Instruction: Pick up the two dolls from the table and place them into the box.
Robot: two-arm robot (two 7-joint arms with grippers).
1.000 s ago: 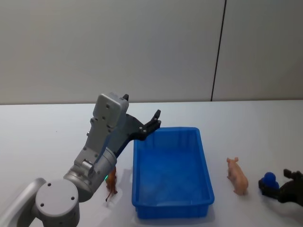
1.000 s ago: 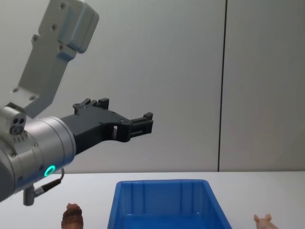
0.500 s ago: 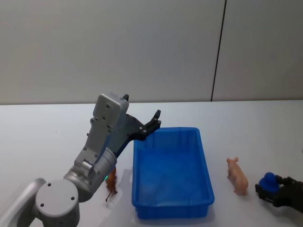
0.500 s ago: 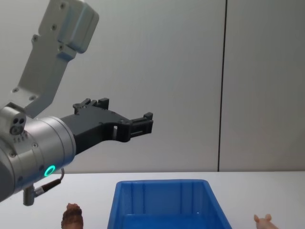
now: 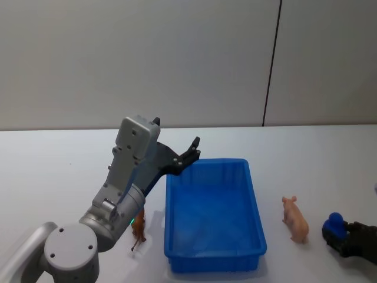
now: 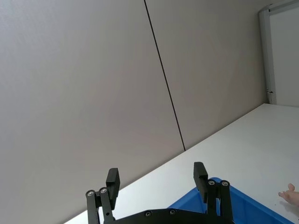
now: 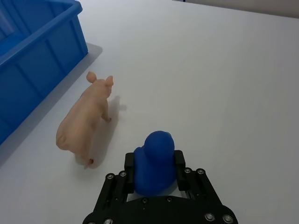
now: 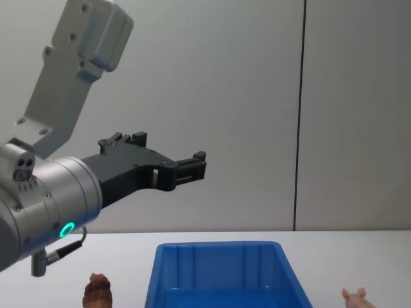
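The left gripper's (image 6: 156,173) jaws stand wide apart with nothing between them, raised in the air over the far left corner of the box. The right gripper's (image 7: 155,161) jaws are closed narrowly on a small blue rounded toy (image 7: 158,144), low over the table's near right part. The white table (image 5: 306,153) carries everything. The blue box (image 5: 206,161) stands upright near the middle of the table's near edge, and nothing shows inside it. The pale pink doll (image 5: 296,220) stands on its feet on the table to the right of the box, apart from its wall, with its snout towards the far edge and the right gripper near it but not touching. The reddish-brown doll (image 5: 139,229) stands just beside the box's left wall near the near edge, partly hidden by the left arm.
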